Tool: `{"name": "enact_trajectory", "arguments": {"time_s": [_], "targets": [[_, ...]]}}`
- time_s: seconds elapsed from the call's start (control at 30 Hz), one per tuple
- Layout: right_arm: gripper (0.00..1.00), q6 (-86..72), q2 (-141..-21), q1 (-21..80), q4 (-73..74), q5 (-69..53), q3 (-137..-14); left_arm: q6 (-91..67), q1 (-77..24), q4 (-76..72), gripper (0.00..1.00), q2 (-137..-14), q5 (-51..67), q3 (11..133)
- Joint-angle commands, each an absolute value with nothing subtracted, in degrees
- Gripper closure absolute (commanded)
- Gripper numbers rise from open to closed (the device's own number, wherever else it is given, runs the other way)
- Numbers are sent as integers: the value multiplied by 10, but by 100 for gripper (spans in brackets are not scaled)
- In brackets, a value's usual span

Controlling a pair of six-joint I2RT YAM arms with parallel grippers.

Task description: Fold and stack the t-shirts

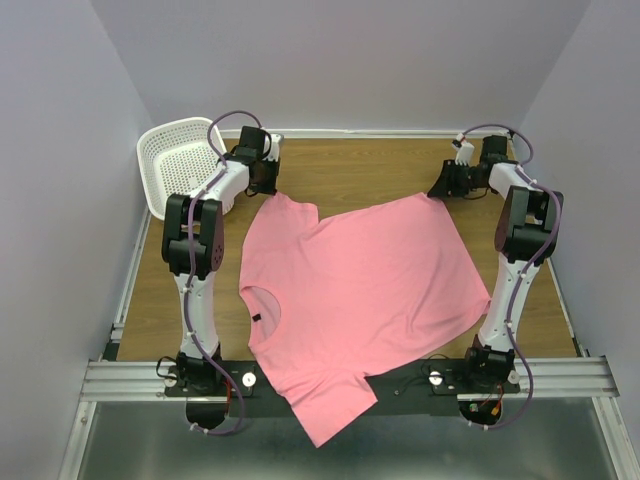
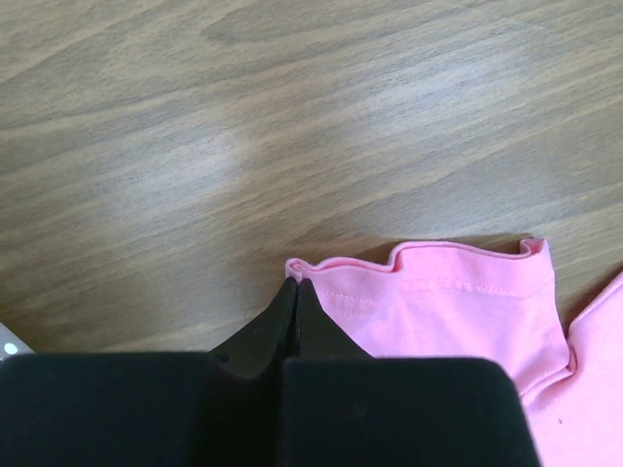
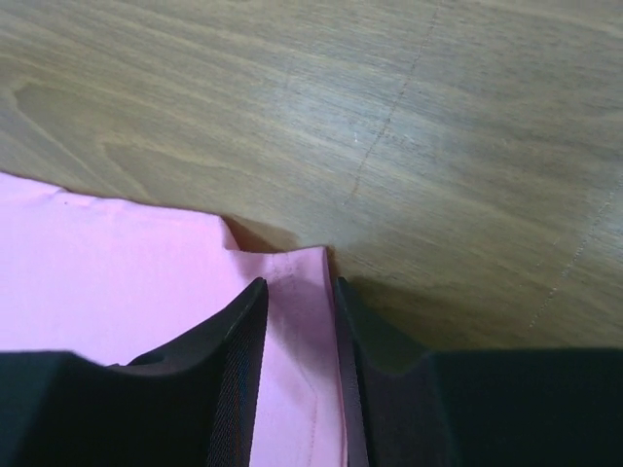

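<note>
Between the right gripper's [image 3: 299,284] narrowly parted fingers [image 3: 238,341] lay a hem corner of the shirt [image 3: 117,282]. Left gripper [image 2: 295,287] was closed, tips pressed together, with a sleeve corner just at their right. Whether cloth was caught could not be told. Shirt spread flat on the table [image 2: 292,117] from one gripper to the other.
</note>
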State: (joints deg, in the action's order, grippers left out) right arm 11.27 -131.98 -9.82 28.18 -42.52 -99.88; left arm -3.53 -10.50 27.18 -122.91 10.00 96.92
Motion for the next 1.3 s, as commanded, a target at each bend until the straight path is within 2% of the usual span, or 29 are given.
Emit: {"name": "enact_trajectory", "arguments": {"time_s": [0.0,0.53,1.2,1.27], "targets": [[56,99,-1312,-98,291,-389,-1016,-40,-102,263,100,-1206,114,960],[56,115,-1337,-96,288,-346,-1018,-39,-98,258,100,-1208,117,959],[71,129,-1366,-76,291,-349,-1006,-43,-97,254,100,-1209,127,959],[80,131,-1366,-76,290,-337,-1006,-42,-97,254,100,-1208,127,958]]}}
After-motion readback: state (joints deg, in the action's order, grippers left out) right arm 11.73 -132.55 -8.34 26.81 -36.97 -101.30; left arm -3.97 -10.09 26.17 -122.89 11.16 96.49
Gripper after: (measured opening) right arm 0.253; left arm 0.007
